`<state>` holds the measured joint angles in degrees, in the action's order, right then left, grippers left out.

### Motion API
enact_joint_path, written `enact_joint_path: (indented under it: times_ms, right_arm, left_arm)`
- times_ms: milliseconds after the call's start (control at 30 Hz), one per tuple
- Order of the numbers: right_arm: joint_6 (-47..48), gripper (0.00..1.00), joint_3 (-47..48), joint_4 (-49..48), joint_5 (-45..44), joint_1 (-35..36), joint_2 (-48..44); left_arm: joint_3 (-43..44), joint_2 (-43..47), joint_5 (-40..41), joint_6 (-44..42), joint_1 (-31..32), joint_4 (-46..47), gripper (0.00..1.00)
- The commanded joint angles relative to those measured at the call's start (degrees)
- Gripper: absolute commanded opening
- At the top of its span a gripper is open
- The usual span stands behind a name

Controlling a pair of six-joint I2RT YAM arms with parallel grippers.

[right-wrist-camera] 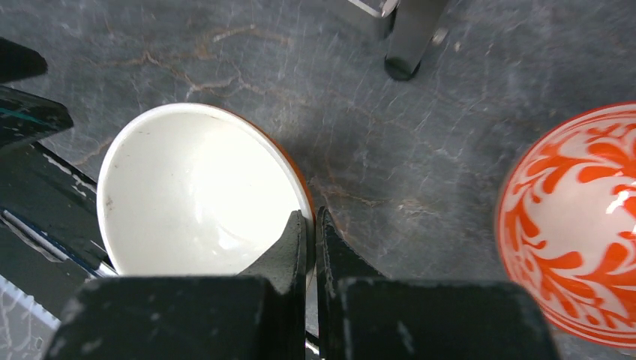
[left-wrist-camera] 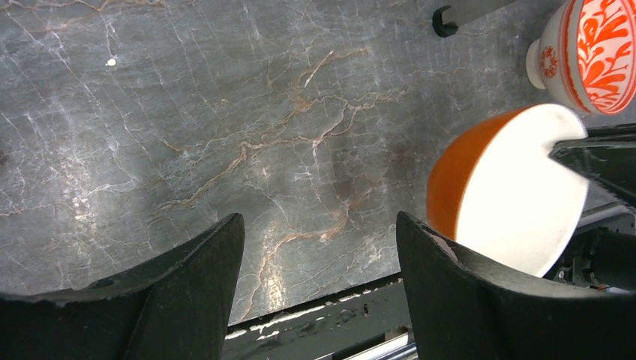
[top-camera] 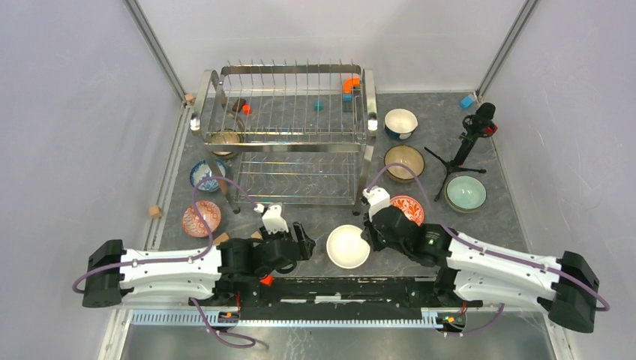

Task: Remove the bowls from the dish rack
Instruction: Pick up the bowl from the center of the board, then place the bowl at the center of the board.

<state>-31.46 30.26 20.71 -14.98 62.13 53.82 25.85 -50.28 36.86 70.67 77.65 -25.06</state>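
The right gripper (right-wrist-camera: 311, 225) has its fingers clamped on the rim of the orange bowl (right-wrist-camera: 195, 195), which lies to the right of the left gripper (left-wrist-camera: 319, 225), whose fingers stand apart.

A robotics lab test cell: white panel walls (top-camera: 75, 112) on aluminium posts (top-camera: 154, 45) enclose a marbled tabletop (top-camera: 315, 221) carrying a bolted left arm (top-camera: 165, 262) and right arm (top-camera: 495, 266), a small tripod (top-camera: 457, 161) and a dish rack (top-camera: 289, 135).

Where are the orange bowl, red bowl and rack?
Orange bowl (left-wrist-camera: 459, 176): left wrist view, its orange outer side.
Red bowl (right-wrist-camera: 577, 225): right wrist view, its patterned inside.
Rack (top-camera: 292, 69): top view, its back rail.
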Motion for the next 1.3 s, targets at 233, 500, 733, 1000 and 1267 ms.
enact_joint_path:
  times_ms: [233,500,733,1000,1267]
  right_arm:
    - [0.4,0.00,-0.4,-3.7,0.3,-0.4,-0.2]
    - [1.6,0.00,-1.3,-8.1,2.2,-1.3,5.2]
    - [1.8,0.00,-3.2,-10.7,3.9,-3.0,6.9]
    - [1.8,0.36,-4.5,-11.0,4.6,-3.4,5.5]
    - [4.6,0.69,-2.5,-7.3,4.0,-3.4,-2.9]
  left_arm:
    - [1.4,4.5,6.7,1.0,0.1,-3.8,0.79]
    - [2.4,10.1,13.7,5.2,0.1,-13.7,0.86]
    - [4.4,11.9,16.5,7.4,0.1,-23.0,0.97]
    - [9.8,5.0,21.0,14.8,0.1,-35.1,1.00]
    - [15.6,-1.6,22.4,20.7,0.0,-44.5,1.00]
